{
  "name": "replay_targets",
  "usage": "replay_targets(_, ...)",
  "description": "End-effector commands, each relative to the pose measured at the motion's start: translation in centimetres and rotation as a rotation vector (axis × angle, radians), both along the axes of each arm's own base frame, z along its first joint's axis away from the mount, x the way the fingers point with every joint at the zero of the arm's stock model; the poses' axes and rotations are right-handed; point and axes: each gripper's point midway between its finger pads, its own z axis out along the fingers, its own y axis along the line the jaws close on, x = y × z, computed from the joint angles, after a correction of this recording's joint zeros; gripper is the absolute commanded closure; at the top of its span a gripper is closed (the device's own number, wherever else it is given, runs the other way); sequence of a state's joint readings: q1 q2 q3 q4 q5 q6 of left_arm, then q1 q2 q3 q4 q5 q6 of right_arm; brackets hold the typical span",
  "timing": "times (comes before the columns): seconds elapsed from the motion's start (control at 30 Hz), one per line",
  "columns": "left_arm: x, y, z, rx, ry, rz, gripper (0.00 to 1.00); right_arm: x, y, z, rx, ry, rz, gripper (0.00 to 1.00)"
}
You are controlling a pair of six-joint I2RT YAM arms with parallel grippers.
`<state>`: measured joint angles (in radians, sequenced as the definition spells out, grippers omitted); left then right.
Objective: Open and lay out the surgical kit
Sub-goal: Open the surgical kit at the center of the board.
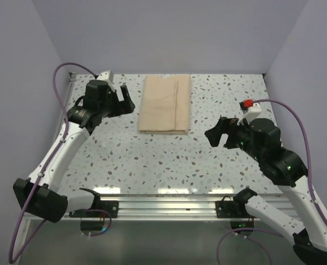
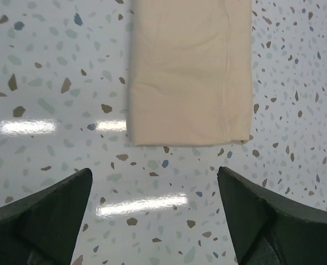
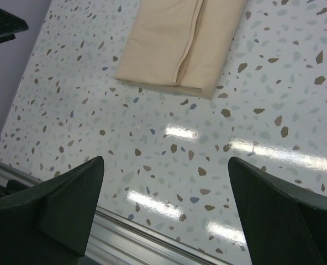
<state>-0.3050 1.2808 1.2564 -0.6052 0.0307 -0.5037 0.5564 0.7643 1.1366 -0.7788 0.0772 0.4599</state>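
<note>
From above, we saw the cloth wrap (image 1: 164, 104) lying folded into a flat, neat rectangle on the far middle of the speckled table (image 1: 152, 160). The left gripper (image 1: 127, 97) hung just off the wrap's left edge without touching it, its jaws spread. The right gripper (image 1: 214, 130) hung over the table to the right of the wrap and nearer to us, clearly apart from it, its jaws also parted.

Through the left wrist camera, we looked down between two dark fingers (image 2: 47, 221) set wide apart with nothing between them but bare tabletop. One short end of the wrap lay beyond the fingertips, roughly centred in the gap, with a stitched hem running along its length near the right side.

Through the right wrist camera, the fingers (image 3: 53, 210) were likewise held wide and empty. The wrap sat well ahead of them, slanted across the upper part of the view, with a fold line running down its length. A metal rail (image 3: 130, 232) crossed the bottom edge.
</note>
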Motion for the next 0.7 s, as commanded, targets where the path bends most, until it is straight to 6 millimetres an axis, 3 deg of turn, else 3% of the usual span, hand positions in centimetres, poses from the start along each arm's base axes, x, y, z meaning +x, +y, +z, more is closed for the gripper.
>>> replay_targets(0.0, 0.2, 3.3, 2.1, 0.135, -0.044, 0.129, 0.00, 0.1, -2.1, 0.9, -0.064, -0.061, -0.068, 0.02)
replay_targets(0.03, 0.4, 3.8, 1.5, 0.174, -0.024, 0.141, 0.01, 0.2, -2.4, 0.9, -0.069, -0.060, -0.080, 0.02)
replay_targets(0.07, 1.0, 5.2, -0.9, 0.273, 0.057, 0.205, 0.00, 0.2, -2.8, 0.7, -0.073, -0.045, -0.106, 0.02)
replay_targets(0.1, 1.2, 5.7, -0.5, 0.288, 0.044, 0.229, 0.00, 0.1, -2.7, 0.6, -0.072, -0.038, -0.107, 0.02)
replay_targets(0.17, 1.7, 5.9, -2.6, 0.334, 0.099, 0.230, 0.01, 0.3, -2.7, 0.2, -0.066, -0.024, -0.116, 0.02)
replay_targets(0.27, 3.1, 2.9, -3.4, 0.254, 0.054, 0.100, 0.01, 0.6, -2.7, -0.6, -0.074, 0.000, -0.134, 0.02)
replay_targets(0.3, 3.8, 0.9, -2.9, 0.196, 0.016, 0.039, 0.05, 0.9, -2.7, -0.9, -0.080, 0.009, -0.144, 0.02)
replay_targets(0.4, 4.8, -1.7, -4.3, 0.202, 0.028, -0.010, 0.10, 1.3, -2.6, -1.8, -0.082, 0.027, -0.162, 0.02)
replay_targets(0.5, 5.6, -5.3, -6.9, 0.290, 0.072, -0.074, 0.18, 1.8, -2.3, -2.9, -0.081, 0.057, -0.178, 0.02)
replay_targets(0.53, 5.2, -7.1, -9.2, 0.341, 0.115, -0.119, 0.22, 1.9, -2.2, -3.3, -0.083, 0.067, -0.180, 0.02)
replay_targets(0.57, 5.6, -8.1, -9.1, 0.354, 0.106, -0.131, 0.24, 2.2, -2.1, -3.6, -0.086, 0.077, -0.185, 0.02)
replay_targets(0.67, 5.5, -11.5, -11.4, 0.404, 0.129, -0.197, 0.28, 2.8, -1.7, -4.3, -0.105, 0.099, -0.185, 0.02)
